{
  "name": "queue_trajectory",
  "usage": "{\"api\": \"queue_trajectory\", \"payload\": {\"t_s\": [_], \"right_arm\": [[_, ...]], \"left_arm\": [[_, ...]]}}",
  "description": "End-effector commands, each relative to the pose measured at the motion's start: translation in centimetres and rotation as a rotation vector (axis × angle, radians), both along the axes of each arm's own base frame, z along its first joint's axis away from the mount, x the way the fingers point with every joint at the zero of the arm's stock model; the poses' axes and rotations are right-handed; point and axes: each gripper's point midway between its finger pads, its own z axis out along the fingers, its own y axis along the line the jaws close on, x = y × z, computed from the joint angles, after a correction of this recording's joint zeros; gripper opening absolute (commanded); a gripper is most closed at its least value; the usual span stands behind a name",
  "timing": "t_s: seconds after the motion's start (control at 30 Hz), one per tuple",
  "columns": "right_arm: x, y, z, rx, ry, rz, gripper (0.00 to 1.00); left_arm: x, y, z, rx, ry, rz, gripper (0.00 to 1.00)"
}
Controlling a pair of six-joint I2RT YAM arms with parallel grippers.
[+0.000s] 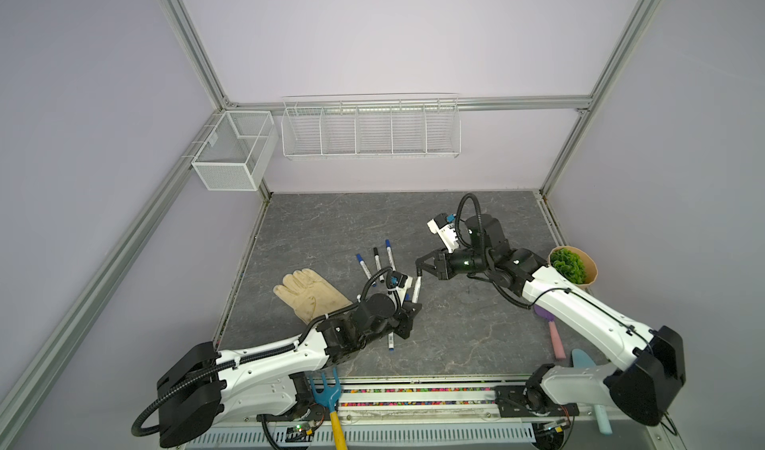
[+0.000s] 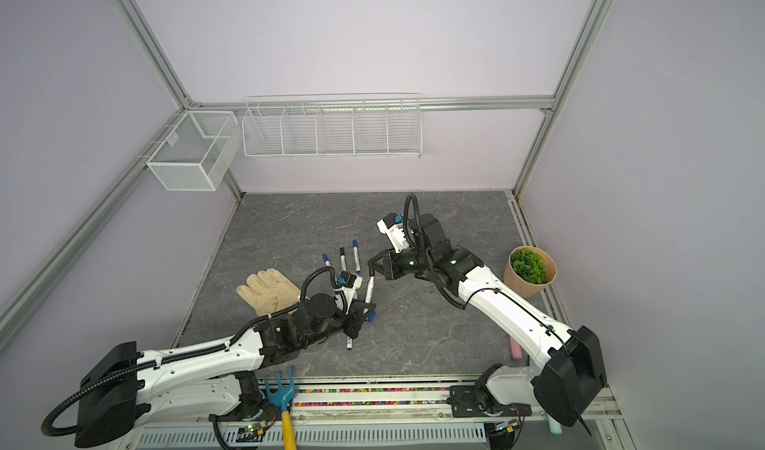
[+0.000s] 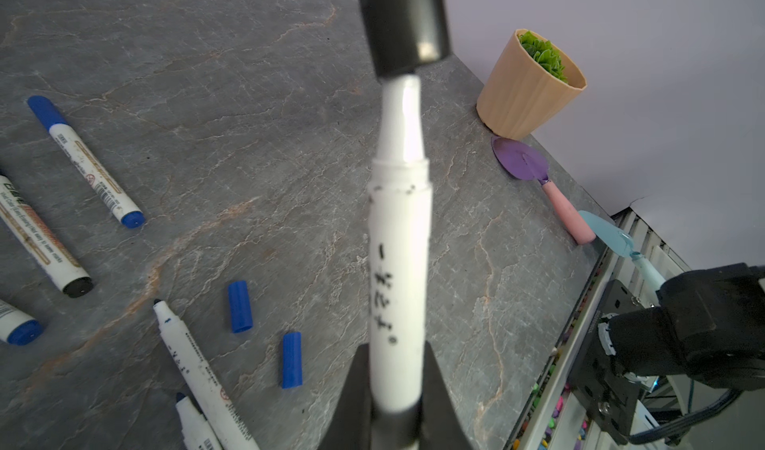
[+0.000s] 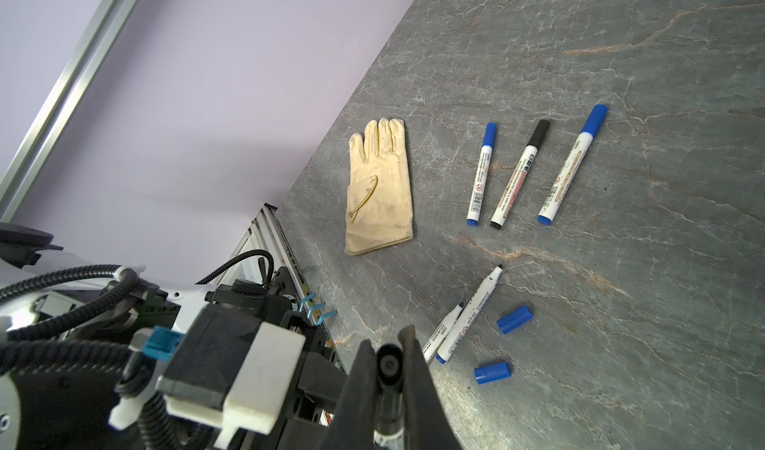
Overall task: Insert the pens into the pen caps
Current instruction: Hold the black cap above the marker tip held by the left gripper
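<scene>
My left gripper is shut on the lower barrel of a white pen, held up above the table. My right gripper is shut on a black pen cap. The pen's tapered nose enters the cap's mouth, its tip is hidden and its collar is still outside. In both top views the two grippers meet mid-table, at the pen. Three capped pens lie side by side. Two uncapped pens and two loose blue caps lie near them.
A cream glove lies left of the pens. A potted plant stands at the right edge, with a purple trowel and a light blue tool near it. A blue fork lies at the front rail. Wire baskets hang on the back wall.
</scene>
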Motion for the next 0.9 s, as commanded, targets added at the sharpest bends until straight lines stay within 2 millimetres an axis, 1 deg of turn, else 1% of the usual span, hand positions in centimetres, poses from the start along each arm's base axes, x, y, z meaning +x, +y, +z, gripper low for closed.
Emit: {"api": "queue_trajectory", "payload": {"t_s": [0.0,0.17,0.23,0.43,0.57,0.87], "right_arm": [[-2.6,-0.7,-1.3,-0.026,0.063,0.074,0.08],[-3.2,-0.9,-1.6,-0.027,0.079,0.092,0.08],[-3.3,-0.8,-1.7,-0.029,0.086,0.099,0.08],[-3.1,-0.7,-2.6,-0.050,0.103,0.104,0.08],[-2.8,-0.9,-3.1,-0.075,0.094,0.089,0.08],[-1.9,-1.0,-3.1,-0.093,0.064,0.057,0.08]], "left_arm": [[1.6,-0.1,4.9,-0.132,-0.110,0.061,0.00],[1.8,-0.2,6.2,-0.159,-0.132,0.062,0.00],[1.9,-0.3,6.5,-0.163,-0.139,0.059,0.00],[1.8,-1.0,6.2,-0.144,-0.133,0.034,0.00],[1.8,-1.0,6.0,-0.138,-0.130,0.032,0.00],[1.7,-1.1,5.7,-0.136,-0.121,0.026,0.00]]}}
